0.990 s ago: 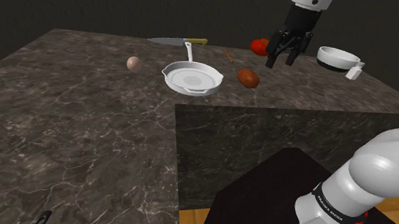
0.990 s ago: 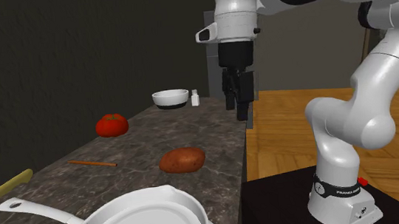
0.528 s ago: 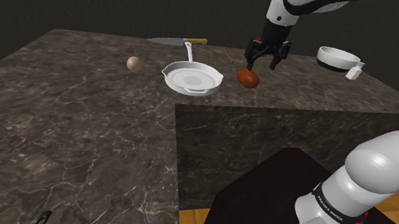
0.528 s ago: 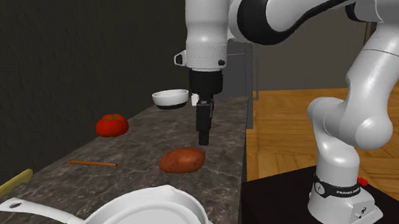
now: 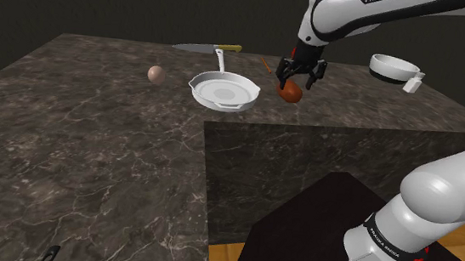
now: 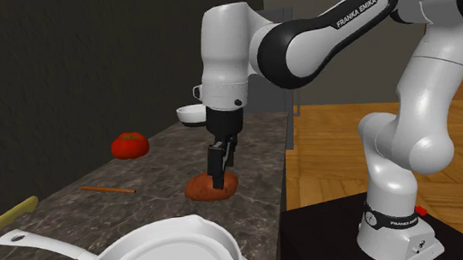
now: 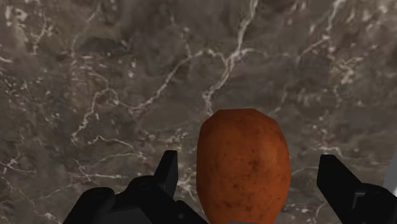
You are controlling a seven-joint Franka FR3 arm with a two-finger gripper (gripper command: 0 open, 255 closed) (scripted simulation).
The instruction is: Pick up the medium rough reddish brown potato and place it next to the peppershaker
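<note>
Claw (image 5: 299, 77) poised over reddish-brown potato (image 7: 243, 167) on dark veined desk (image 5: 93, 148), fingers (image 7: 167, 173) spread either side, not touching, apparently readying clasp. Potato near white pan (image 5: 223, 91); peppershaker (image 5: 414, 82) well apart, beside bowl (image 5: 392, 68).

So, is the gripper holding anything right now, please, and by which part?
Nothing is held: the gripper is open, its fingers either side of the reddish-brown potato, not touching it.
</note>
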